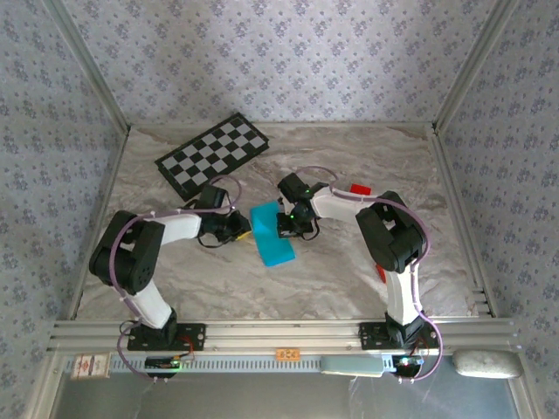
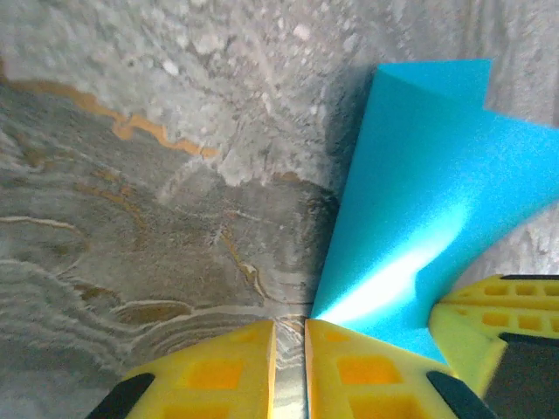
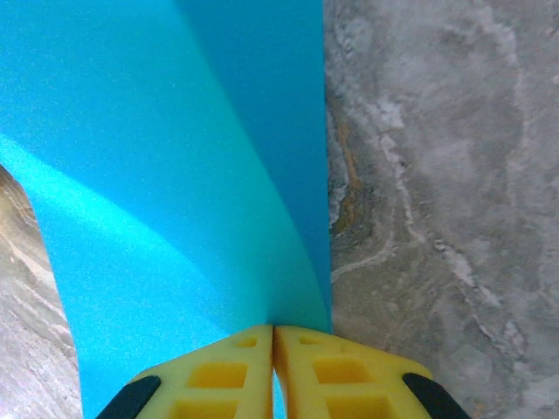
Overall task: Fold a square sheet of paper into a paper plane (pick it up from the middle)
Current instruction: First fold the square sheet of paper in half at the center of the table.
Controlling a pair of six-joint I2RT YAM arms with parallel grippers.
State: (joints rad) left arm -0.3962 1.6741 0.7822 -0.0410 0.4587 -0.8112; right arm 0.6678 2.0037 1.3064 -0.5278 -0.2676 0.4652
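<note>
Yellow fingers [image 3: 218, 375] of the right pincer [image 3: 273, 367] sit pressed together on the near edge of the square sheet of paper [image 3: 175, 175], which bows up and away from them in a curve. The left pincer [image 2: 288, 367] is closed to a thin slit, and the sheet's corner runs down beside its tips, but it isn't pinched there. One of the right pincer's fingers shows just beside it, touching the cyan paper.

From above, the sheet lies mid-desk between the two pincers, which crowd it from left and right. A black-and-white checkered board [image 1: 212, 154] lies far left, well apart from the paper. One small red block [image 1: 359, 188] sits just beyond the right arm, and another [image 1: 381, 273] is partly hidden behind that arm's elbow.

The desk [image 1: 218, 279] is grey marbled stone with tan veins. Floral wallpaper [image 1: 262, 52] covers the walls around it, and an aluminium rail [image 1: 288, 332] runs along the near edge.
</note>
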